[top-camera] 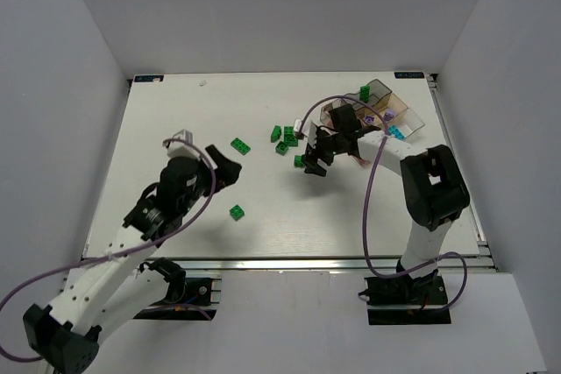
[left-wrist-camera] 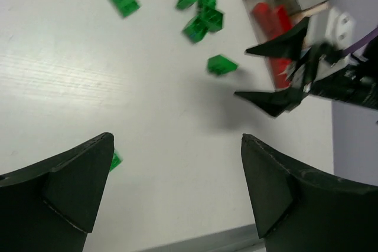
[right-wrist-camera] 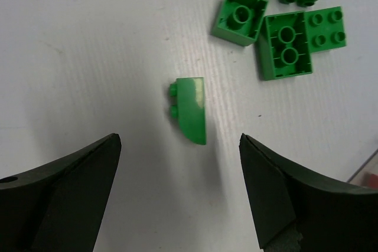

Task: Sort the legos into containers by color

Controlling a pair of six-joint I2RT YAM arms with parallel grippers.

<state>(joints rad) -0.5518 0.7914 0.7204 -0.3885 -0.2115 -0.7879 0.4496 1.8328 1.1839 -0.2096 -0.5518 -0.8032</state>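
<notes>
Green legos lie loose on the white table: a long one (top-camera: 240, 145), a small one (top-camera: 237, 211), a cluster (top-camera: 285, 137) and a single sloped one (top-camera: 299, 161). The clear compartment tray (top-camera: 410, 109) stands at the far right, with a green brick (top-camera: 365, 92), a cyan one (top-camera: 396, 132), a pale purple one (top-camera: 369, 117) and red ones (left-wrist-camera: 274, 22) inside. My right gripper (right-wrist-camera: 180, 140) hangs open just short of the sloped green brick (right-wrist-camera: 192, 110), not touching it. My left gripper (left-wrist-camera: 177, 146) is open and holds nothing, with the small green brick (left-wrist-camera: 116, 160) on the table well below it.
The green cluster (right-wrist-camera: 289, 39) lies just beyond the right gripper. The right arm's cable loops over the tray's near side (top-camera: 351, 102). White walls enclose the table on three sides. A metal rail (top-camera: 289, 262) runs along the near edge.
</notes>
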